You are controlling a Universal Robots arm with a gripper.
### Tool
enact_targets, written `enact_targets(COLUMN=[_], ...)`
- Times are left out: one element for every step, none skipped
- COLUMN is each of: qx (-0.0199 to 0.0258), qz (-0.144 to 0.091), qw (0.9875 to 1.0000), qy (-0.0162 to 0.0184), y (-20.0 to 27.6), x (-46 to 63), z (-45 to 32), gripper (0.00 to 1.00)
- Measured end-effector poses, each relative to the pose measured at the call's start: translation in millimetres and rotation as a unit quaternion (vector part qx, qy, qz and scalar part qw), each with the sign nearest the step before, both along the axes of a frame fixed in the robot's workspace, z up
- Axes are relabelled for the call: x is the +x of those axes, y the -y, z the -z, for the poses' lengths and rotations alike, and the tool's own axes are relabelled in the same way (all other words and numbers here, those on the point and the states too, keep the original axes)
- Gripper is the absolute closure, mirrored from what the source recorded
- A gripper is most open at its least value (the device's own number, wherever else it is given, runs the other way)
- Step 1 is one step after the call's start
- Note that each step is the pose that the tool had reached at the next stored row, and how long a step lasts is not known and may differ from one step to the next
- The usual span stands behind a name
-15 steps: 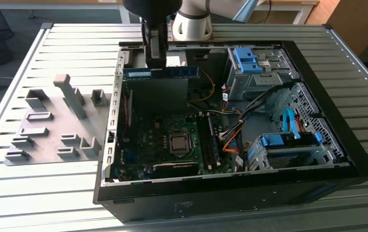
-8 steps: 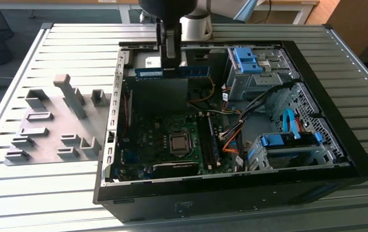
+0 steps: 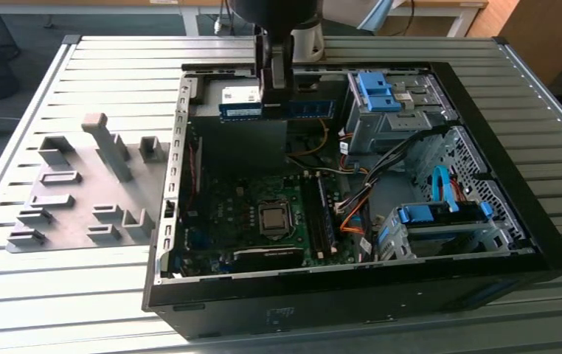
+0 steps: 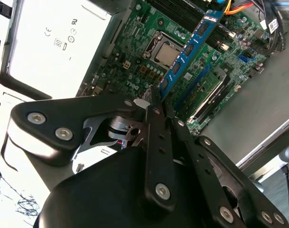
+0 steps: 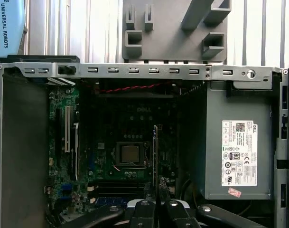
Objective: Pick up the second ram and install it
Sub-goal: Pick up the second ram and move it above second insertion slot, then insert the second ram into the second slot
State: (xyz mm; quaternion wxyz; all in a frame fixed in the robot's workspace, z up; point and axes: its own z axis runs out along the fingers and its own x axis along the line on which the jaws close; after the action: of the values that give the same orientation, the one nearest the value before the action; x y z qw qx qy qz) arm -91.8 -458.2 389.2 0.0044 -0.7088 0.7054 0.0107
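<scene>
Slatted bench (image 3: 113,66), open computer case (image 3: 517,221): gripper (image 4: 161,99) clamped on second ram (image 4: 189,50), likely light, stiff, fragile, best pinched across flat faces.

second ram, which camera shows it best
The second wrist view: the second ram shows its blue face and chips, held between the fingers. The first wrist view shows it edge-on, a thin dark strip; in the exterior view the gripper covers its middle.
</scene>
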Motion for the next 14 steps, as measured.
enact_targets(qx=[0.0000,0.0000,0.0000,0.0000,0.0000,0.0000,0.0000,0.0000,0.0000,0.0000,0.0000,0.0000,0.0000,0.0000], qz=[0.000,0.000,0.000,0.000,0.000,0.000,0.000,0.000,0.000,0.000,0.000,0.000,0.000,0.000], qw=[1.0000,1.0000,1.0000,1.0000,1.0000,1.0000,1.0000,1.0000,1.0000,1.0000,1.0000,1.0000,1.0000,1.0000], qy=[0.0000,0.0000,0.0000,0.0000,0.0000,0.0000,0.0000,0.0000,0.0000,0.0000,0.0000,0.0000,0.0000,0.0000], y=[0.0,-0.1,-0.1,0.0,-0.1,-0.1,-0.1,-0.1,0.0,-0.1,-0.1,-0.1,0.0,-0.1], x=[0.0,0.4,0.7,0.8,0.8,0.8,0.8,0.9,0.9,0.9,1.0,1.0,1.0,1.0], z=[0.0,0.0,0.0,0.0,0.0,0.0,0.0,0.0,0.0,0.0,0.0,0.0,0.0,0.0], gripper=[0.86,0.86,0.86,0.86,0.86,0.86,0.86,0.86,0.86,0.86,0.86,0.86,0.86,0.86])
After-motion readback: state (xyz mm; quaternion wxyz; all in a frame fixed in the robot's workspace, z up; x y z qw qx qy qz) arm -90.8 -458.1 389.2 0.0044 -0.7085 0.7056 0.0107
